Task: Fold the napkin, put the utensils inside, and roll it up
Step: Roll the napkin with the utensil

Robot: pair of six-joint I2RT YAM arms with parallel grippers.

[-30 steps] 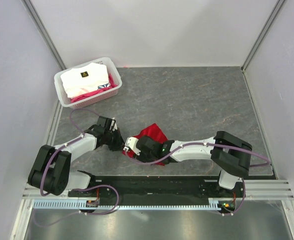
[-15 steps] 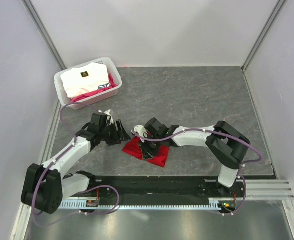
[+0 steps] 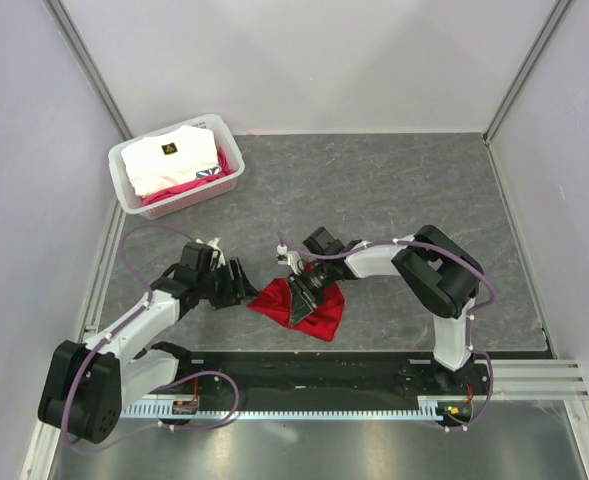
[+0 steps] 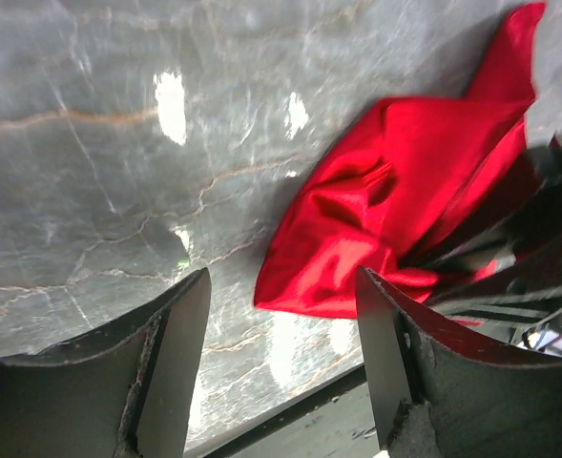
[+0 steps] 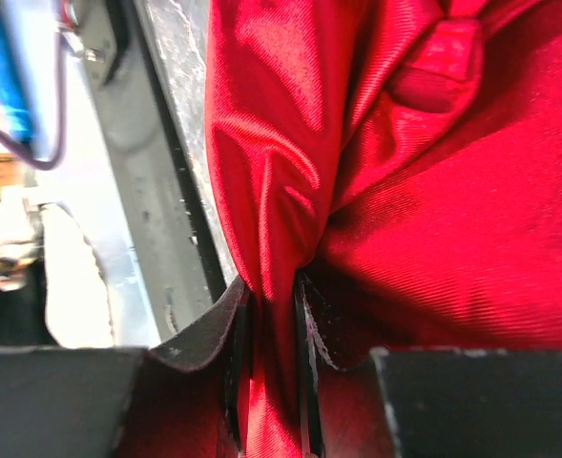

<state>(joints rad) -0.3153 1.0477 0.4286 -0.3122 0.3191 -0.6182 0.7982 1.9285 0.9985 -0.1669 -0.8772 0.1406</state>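
This looks like a robot lab, inside a small test booth. Plain pale walls and metal posts close in a gray, stone-look surface. A left robot arm and a right robot arm are bolted to a black rail along the bottom of the frame. Purple wires loop off them.
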